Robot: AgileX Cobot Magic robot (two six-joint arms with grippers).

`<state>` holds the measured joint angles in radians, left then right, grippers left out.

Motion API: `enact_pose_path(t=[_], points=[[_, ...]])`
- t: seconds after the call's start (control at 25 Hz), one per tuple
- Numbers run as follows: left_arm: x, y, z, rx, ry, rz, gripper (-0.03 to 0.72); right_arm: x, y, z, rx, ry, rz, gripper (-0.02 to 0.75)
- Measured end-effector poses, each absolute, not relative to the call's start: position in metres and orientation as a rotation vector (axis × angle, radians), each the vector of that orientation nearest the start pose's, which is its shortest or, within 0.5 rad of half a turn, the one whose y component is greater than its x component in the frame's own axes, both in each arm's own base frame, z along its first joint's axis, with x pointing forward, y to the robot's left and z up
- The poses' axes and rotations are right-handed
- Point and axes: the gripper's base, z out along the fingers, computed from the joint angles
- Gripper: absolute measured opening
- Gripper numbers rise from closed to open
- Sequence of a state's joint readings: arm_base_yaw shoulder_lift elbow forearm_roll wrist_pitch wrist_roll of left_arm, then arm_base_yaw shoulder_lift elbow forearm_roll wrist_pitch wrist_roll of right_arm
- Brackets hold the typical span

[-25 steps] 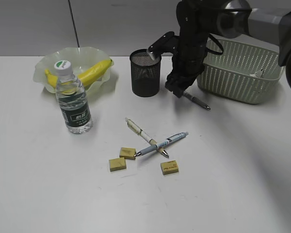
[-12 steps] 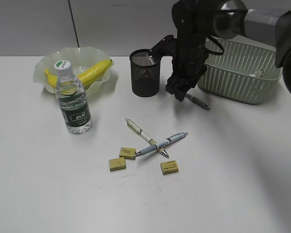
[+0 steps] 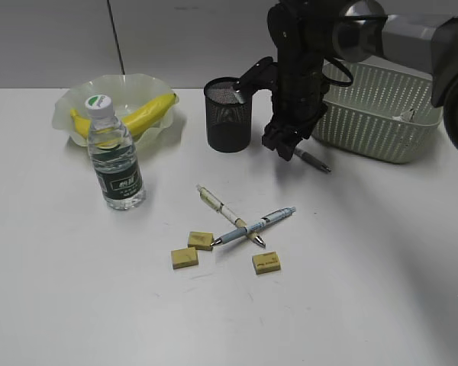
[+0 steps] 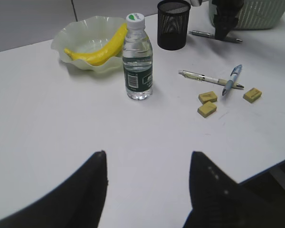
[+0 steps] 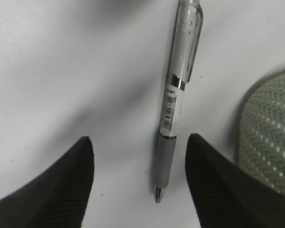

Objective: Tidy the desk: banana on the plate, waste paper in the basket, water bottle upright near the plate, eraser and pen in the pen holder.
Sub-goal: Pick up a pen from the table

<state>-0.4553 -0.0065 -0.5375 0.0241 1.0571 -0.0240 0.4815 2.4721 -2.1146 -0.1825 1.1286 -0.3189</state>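
The banana [image 3: 149, 113] lies in the wavy green plate [image 3: 65, 107]. The water bottle [image 3: 116, 156] stands upright in front of the plate. My right gripper [image 3: 284, 149] is open, low over a grey pen [image 3: 314, 161] lying on the desk between the black mesh pen holder [image 3: 229, 116] and the basket [image 3: 382, 114]. In the right wrist view the pen [image 5: 178, 95] lies between the open jaws [image 5: 138, 140], nearer the right one. A paper scrap [image 3: 407, 116] shows inside the basket. My left gripper [image 4: 147, 154] is open and empty over bare desk.
Two crossed pens [image 3: 221, 204] [image 3: 263, 223] and three yellow erasers [image 3: 201, 241] [image 3: 185, 258] [image 3: 266, 262] lie mid-desk. The basket wall [image 5: 270, 137] is close to the right of my right jaw. The left wrist view shows the bottle [image 4: 137, 59] and pen holder [image 4: 172, 19].
My right arm has shifted slightly by the pen holder, its gripper staying over the grey pen. The pen still lies on the desk. Nothing else moved.
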Motion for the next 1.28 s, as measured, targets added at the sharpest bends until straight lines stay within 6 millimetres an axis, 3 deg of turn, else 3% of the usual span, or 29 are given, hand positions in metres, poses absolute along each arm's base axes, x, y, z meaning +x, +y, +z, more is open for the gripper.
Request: enact_pose_path(t=[0.76,1.28], points=[[-0.008,0.006,0.288,0.428,1.961,-0.279,0.414,0.451,0.221,0.133,-1.249,2.75,-0.251,0.419],[-0.008,0.006,0.288,0.428,1.961,-0.279,0.414,0.44,0.242,0.134,-1.236,2.757,-0.189,0.391]])
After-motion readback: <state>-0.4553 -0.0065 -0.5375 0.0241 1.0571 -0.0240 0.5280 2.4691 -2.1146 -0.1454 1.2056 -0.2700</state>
